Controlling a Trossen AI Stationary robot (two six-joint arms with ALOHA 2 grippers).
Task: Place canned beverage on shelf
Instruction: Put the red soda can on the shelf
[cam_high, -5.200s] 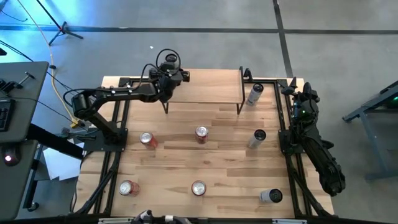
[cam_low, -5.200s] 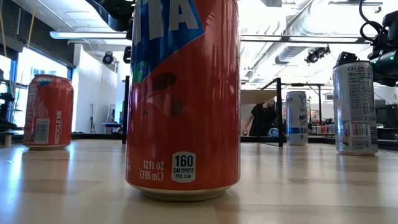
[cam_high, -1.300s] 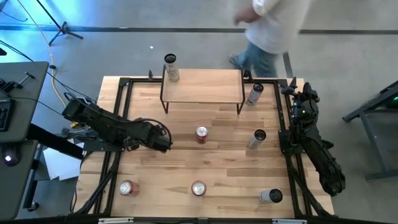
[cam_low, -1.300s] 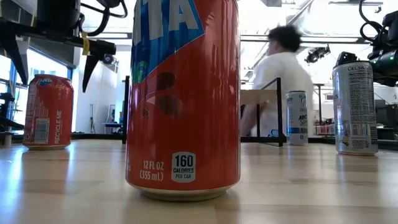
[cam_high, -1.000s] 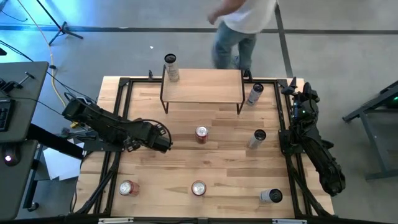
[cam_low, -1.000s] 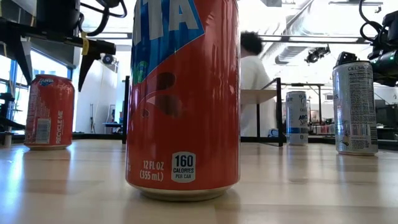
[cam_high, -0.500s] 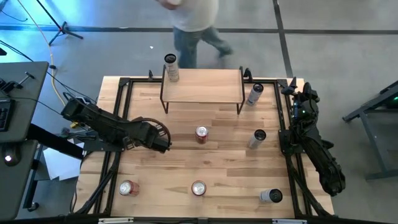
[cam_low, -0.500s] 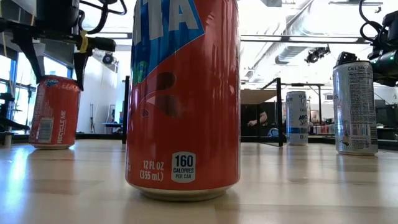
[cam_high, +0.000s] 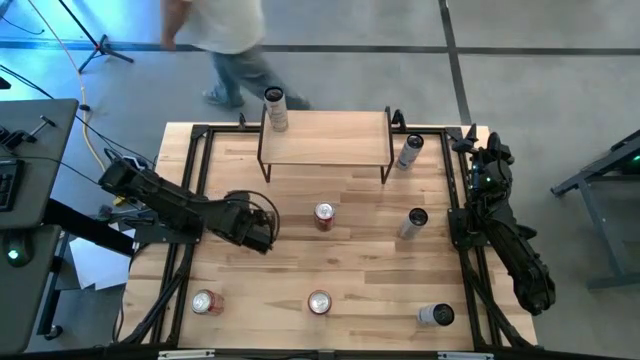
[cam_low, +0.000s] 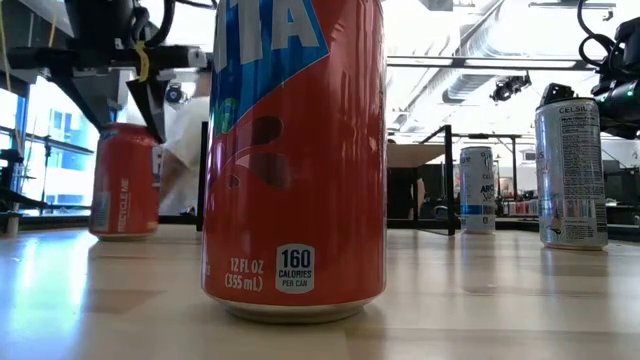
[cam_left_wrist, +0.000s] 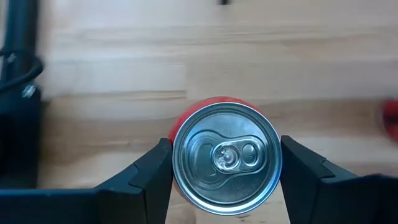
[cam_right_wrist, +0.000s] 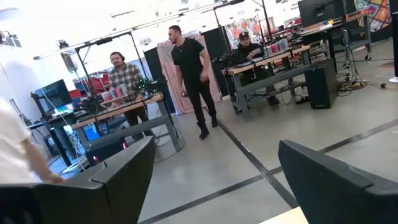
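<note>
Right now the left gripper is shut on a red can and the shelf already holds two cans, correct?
Not quite. The left gripper is shut on the red can, but the shelf holds only one can, at its corner, as the high view shows.

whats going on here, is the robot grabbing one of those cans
Yes. The left end effector has shut on a red can at the table's left side, gripping it from above, the can upright on the wood. The shelf at the far edge holds one slim can at its left corner so far. Other cans stand around the table. The right end effector waits open at the right edge, holding nothing.
</note>
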